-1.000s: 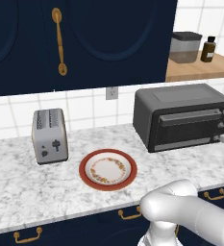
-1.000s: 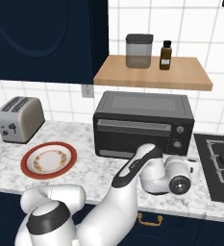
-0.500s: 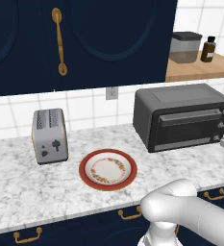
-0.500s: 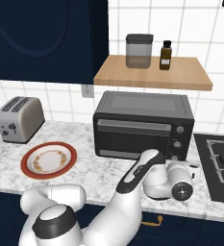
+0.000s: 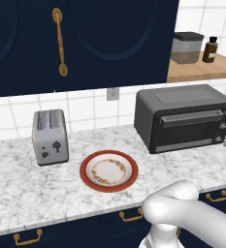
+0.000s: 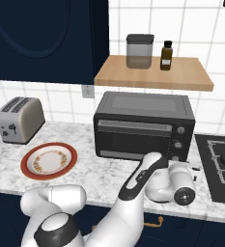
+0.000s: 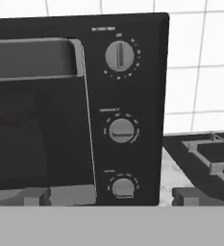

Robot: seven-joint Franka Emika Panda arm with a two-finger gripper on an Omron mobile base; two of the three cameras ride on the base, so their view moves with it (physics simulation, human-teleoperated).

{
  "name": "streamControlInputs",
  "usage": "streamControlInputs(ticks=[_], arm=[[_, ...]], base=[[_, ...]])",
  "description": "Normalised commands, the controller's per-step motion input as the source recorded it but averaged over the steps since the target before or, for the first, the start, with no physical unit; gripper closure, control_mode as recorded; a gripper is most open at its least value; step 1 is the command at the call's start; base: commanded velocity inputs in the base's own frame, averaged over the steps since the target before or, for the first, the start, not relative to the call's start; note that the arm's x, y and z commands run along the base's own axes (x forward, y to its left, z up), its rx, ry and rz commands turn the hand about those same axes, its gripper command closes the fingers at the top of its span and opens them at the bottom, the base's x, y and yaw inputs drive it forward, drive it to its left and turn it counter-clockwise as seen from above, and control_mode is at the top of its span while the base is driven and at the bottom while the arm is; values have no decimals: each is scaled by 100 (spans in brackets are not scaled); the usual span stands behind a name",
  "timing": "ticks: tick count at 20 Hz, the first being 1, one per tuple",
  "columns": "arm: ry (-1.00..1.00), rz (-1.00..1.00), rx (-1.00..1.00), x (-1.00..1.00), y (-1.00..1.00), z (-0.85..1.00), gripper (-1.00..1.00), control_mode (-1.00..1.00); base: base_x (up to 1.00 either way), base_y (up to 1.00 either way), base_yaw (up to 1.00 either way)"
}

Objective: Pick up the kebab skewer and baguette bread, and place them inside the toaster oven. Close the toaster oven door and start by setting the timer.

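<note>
Food is off the red-rimmed round plate [image 5: 109, 170] on my marble worktop [image 5: 27, 189]. Dark grey boxy toaster oven [image 6: 144, 126] stands shut; my claw [image 7: 111, 197], spread apart, faces its knobs [image 7: 119, 55].

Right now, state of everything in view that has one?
toaster oven door: shut, bar handle up against the front.
top knob: pointer straight up.
middle knob: bar lying level.
plate: flat on the counter, bare.
silver toaster: upright, slots bare.
fingers: spread wide, holding nothing.
</note>
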Motion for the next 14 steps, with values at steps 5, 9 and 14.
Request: streamControlInputs(ticks=[5, 9, 14], arm=[[-5, 2, 31, 0, -12, 0, -100, -100], [-13, 5, 33, 0, -22, 1, -100, -100], [-5, 2, 15, 0, -4, 2, -100, -100]], base=[[0, 0, 0], [0, 0, 0], [0, 0, 0]])
